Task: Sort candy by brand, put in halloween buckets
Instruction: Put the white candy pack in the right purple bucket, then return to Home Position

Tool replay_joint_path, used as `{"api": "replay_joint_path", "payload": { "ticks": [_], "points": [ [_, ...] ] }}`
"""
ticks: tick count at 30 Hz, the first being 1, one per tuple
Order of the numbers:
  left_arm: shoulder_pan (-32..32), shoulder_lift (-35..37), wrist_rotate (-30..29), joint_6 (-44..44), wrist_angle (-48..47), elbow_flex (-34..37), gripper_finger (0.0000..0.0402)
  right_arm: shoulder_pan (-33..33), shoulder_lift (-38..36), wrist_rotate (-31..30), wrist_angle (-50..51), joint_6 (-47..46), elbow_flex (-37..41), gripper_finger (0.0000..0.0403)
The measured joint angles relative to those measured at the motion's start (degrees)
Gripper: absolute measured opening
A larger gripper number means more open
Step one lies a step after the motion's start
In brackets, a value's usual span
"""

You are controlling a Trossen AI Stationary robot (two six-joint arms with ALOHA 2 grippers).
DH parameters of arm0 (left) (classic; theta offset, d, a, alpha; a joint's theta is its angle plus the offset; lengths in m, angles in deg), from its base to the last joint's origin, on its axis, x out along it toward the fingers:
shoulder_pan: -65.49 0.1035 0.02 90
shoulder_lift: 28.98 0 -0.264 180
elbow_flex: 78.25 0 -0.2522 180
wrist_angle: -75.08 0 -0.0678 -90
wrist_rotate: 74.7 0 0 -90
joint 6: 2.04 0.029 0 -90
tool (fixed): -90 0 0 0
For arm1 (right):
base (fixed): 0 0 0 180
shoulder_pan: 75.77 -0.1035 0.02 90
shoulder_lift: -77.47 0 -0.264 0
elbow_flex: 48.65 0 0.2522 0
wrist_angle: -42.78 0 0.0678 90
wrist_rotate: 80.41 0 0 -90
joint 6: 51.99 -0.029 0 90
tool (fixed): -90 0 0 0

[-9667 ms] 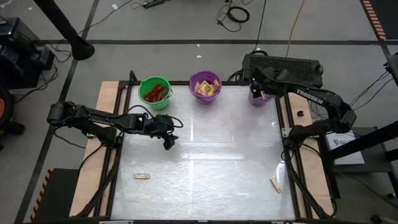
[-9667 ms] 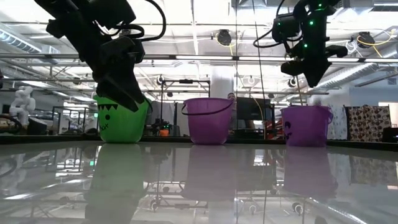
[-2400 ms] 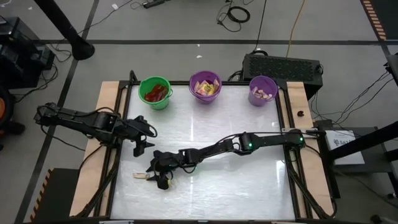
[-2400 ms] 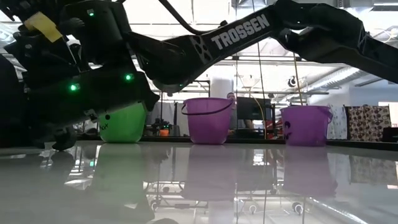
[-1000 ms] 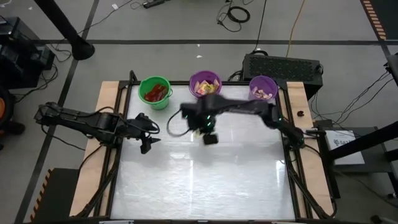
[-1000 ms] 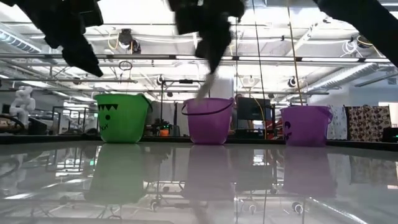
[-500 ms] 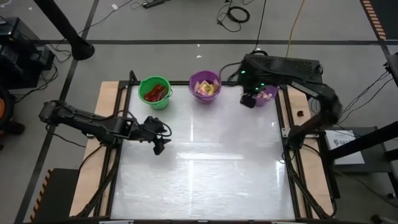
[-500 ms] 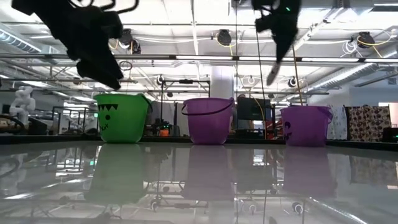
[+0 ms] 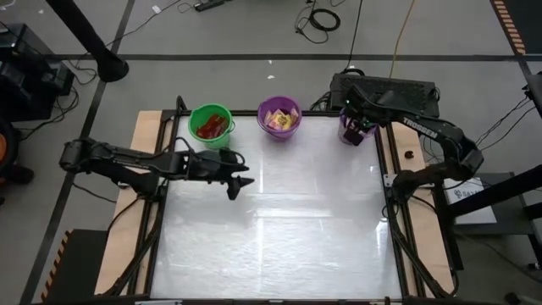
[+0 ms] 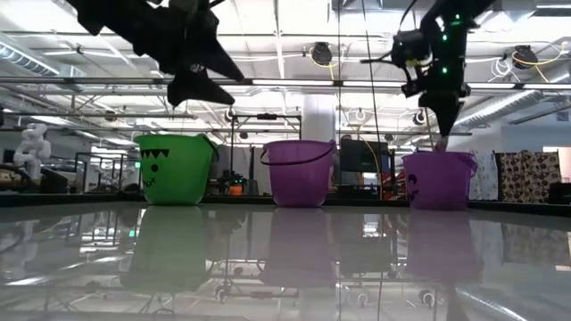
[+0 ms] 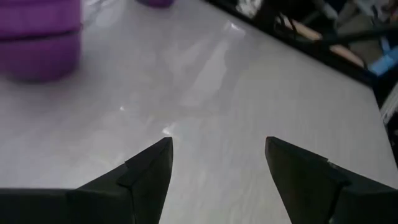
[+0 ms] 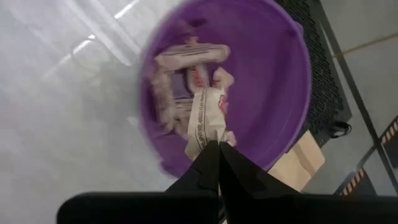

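Observation:
Three buckets stand along the table's far edge: a green bucket [image 9: 211, 125] with red candy, a deep purple bucket [image 9: 279, 116] with yellow candy, and a lavender bucket [image 9: 359, 134] [image 12: 261, 81] with tan candy pieces. My right gripper [image 9: 349, 125] [image 12: 216, 144] hangs over the lavender bucket's mouth, shut on a pale tan candy [image 12: 204, 118]. My left gripper [image 9: 240, 184] [image 11: 217, 146] is open, raised above the bare tabletop in front of the green and purple buckets, and touches nothing. My right gripper pinches the pale tan candy by its nearer end [image 12: 211, 134] between its two shut fingertips, coming from above and pointing down into the lavender bucket. The wrapper hangs below the fingers over the pieces in the bucket; whether it rests on them I cannot tell.
The white tabletop [image 9: 279, 237] shows no loose candy. A black box [image 9: 398, 89] sits just beyond the lavender bucket. Wooden side strips [image 9: 144, 135] and a dark frame border the table. The green bucket [image 10: 174, 169] bears a painted face.
My right gripper has swung from in front of the purple bucket to the table's far right and come down over the lavender bucket, the tan candy hanging from it. My left gripper has moved toward the table's right and risen in the low view.

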Motion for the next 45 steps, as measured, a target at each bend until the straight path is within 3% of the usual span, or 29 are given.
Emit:
{"api": "replay_joint_path", "payload": {
  "ticks": [7, 13, 18, 28, 38, 41, 45],
  "points": [
    [2.5, 2.0, 0.7, -0.1, -1.2, -1.2, 0.0262, 3.2, 0.3, -0.7, -3.1, 0.6, 1.5, 0.0],
    [2.4, 6.9, 0.9, -0.2, -9.1, -1.2, 0.0262, 3.9, 0.3, -1.8, -5.1, 0.4, 1.5, 0.0004],
    [2.4, 11.0, 0.9, -0.5, -11.3, -1.2, 0.0262, 3.9, 0.3, -1.9, -5.1, 0.6, 1.5, 0.003],
    [2.5, 19.0, 2.2, 7.6, -14.7, -1.1, 0.0262, 4.3, 0.3, -3.7, -5.4, -2.4, 1.5, 0.0093],
    [3.7, 21.3, 4.0, 10.6, -17.8, -1.1, 0.0262, 4.2, 0.3, -4.3, -0.1, -6.4, -1.6, 0.0131],
    [5.1, 21.4, 5.9, 10.7, -18.9, -1.1, 0.0262, 4.2, 0.3, 0.3, 3.1, -11.5, -5.0, 0.0132],
    [7.6, 22.8, 10.1, 10.6, -20.2, -1.1, 0.0262, 4.2, 0.3, 11.7, 5.9, -16.2, -10.1, 0.0132]
  ]
}}
